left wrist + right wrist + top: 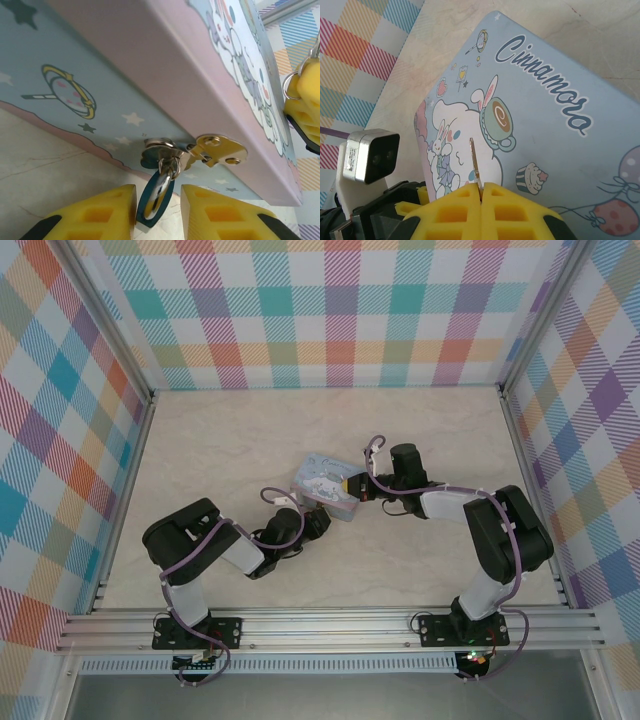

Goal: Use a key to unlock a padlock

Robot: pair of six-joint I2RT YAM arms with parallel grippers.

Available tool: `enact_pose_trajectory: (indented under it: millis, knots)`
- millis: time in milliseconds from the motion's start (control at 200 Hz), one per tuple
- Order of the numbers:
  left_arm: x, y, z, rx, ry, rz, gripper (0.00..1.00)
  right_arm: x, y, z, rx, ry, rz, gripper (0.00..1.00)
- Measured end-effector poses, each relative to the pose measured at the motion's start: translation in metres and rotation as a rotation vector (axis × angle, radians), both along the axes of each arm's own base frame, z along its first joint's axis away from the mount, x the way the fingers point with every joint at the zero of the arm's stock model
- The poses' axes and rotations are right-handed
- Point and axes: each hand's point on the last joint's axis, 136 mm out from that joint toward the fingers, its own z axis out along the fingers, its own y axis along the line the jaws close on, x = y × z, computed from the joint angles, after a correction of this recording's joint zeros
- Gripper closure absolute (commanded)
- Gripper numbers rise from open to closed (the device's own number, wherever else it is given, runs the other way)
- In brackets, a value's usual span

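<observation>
A robotics lab test cell, by the look of it: a left arm [205, 540] and right arm [500, 535] bolted to an aluminium rail [330, 625] edging a marble-look counter [250, 430], boxed in by plaid panels [330, 310].

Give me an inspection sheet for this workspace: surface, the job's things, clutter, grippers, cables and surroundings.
Surface: pale marbled tabletop, no damage seen.
Job's things: padlock hangs from the hasp on the tin; key sticks up from the right fingers.
Clutter: nothing seen.
Grippers: left gripper open, fingers either side of the padlock; right gripper shut on the key, over the tin's lid.
Cables: purple cables run along both arms.
Surroundings: plaid walls; metal rail at the near edge.
</observation>
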Motion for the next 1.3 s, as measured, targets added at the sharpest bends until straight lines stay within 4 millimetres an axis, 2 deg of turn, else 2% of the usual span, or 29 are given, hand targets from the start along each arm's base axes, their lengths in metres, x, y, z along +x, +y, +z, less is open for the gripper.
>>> enact_pose_trajectory:
  millis: [885, 1300]
  knots:
    - [0.0042, -0.0037, -0.0024, -0.018, 0.002, 0.011, 0.75, 0.0000, -0.0001, -0.0001, 0.000, 0.000, 0.000, 1.00]
    - [0.0054, -0.0065, -0.0009, -0.029, 0.000, 0.009, 0.91, -0.0008, -0.0005, 0.0010, -0.002, 0.002, -0.001, 1.00]
